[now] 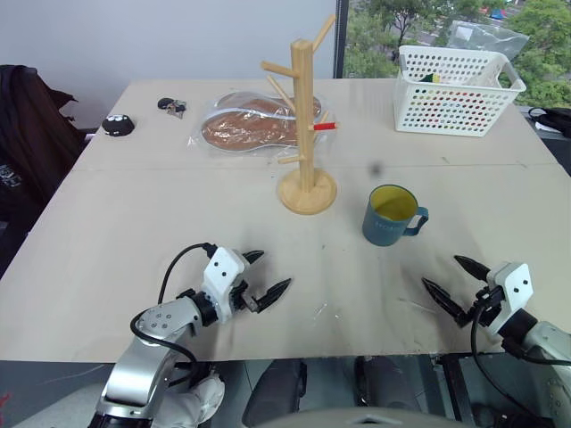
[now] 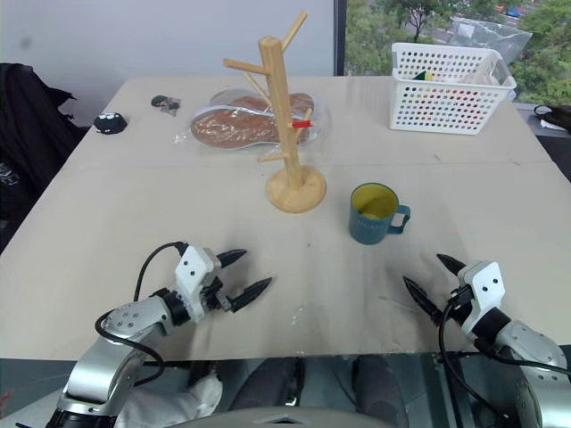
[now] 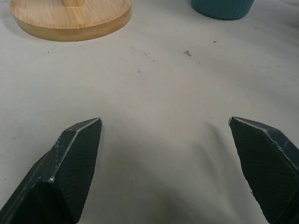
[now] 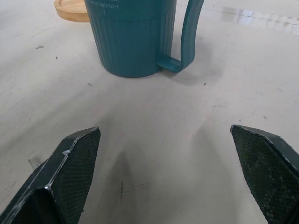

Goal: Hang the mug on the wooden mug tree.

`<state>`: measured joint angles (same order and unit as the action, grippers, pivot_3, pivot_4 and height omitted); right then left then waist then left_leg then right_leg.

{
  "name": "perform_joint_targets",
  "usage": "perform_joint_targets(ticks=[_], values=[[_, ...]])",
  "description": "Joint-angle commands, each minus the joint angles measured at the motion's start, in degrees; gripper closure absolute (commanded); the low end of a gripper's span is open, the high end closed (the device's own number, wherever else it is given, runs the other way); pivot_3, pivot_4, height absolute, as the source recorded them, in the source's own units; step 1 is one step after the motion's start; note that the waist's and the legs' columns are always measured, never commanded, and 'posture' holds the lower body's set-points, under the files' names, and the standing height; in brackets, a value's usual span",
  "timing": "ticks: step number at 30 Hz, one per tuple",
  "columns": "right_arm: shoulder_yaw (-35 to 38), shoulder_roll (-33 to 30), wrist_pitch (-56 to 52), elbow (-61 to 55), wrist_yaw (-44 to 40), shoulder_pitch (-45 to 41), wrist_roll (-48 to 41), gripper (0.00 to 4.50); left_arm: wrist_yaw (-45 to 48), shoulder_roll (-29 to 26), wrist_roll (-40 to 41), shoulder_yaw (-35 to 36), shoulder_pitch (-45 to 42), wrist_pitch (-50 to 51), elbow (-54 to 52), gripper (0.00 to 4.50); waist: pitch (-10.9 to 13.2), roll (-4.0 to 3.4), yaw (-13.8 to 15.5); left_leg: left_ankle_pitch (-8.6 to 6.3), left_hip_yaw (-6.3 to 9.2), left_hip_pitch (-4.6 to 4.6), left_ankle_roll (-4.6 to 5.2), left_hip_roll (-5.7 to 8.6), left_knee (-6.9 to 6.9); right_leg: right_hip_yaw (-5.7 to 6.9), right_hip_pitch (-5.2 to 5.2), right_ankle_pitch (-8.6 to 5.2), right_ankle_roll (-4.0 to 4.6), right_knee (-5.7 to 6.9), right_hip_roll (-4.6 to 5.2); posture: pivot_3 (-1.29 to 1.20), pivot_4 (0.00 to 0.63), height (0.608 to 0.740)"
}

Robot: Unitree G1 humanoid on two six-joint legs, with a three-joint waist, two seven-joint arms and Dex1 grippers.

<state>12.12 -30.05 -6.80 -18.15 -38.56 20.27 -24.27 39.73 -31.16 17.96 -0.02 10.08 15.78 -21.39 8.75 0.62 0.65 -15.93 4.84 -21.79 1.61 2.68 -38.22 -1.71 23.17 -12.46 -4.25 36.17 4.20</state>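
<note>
Small teal-blue ribbed mug (image 1: 389,217), yellow inside, stood upright on worktop (image 1: 107,232), right of light-wood mug tree (image 1: 306,116). Both pincers, left (image 1: 266,275) and right (image 1: 455,283), spread, empty. Mug judged rigid, light, breakable; grip rim or body, handle free.

Small pale lettering on the side of the teal mug (image 4: 135,37), cut off by the frame edge and too small to read with certainty, no other readable text, label, brand or number
</note>
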Motion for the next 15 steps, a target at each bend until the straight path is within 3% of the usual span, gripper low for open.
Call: perform_joint_targets(ticks=[1, 15], values=[[1.4, 0.5, 2.1, -0.3, 0.0, -0.4, 0.4, 0.00, 0.3, 0.4, 0.1, -0.1, -0.6, -1.3, -1.1, 0.04, 0.0, 0.00, 0.0, 0.00, 0.00, 0.00, 0.00, 0.00, 0.00, 0.00, 0.00, 0.00, 0.00, 0.00, 0.00, 0.00, 0.150, 0.740], [1.2, 3.5, 5.6, 2.1, 3.1, -2.1, 4.1, 0.00, 1.8, 1.1, -2.4, -0.8, -2.1, -6.8, 2.9, 0.04, 0.0, -0.02, 0.0, 0.00, 0.00, 0.00, 0.00, 0.00, 0.00, 0.01, 0.00, 0.00, 0.00, -0.02, -0.01, 0.00, 0.150, 0.740]])
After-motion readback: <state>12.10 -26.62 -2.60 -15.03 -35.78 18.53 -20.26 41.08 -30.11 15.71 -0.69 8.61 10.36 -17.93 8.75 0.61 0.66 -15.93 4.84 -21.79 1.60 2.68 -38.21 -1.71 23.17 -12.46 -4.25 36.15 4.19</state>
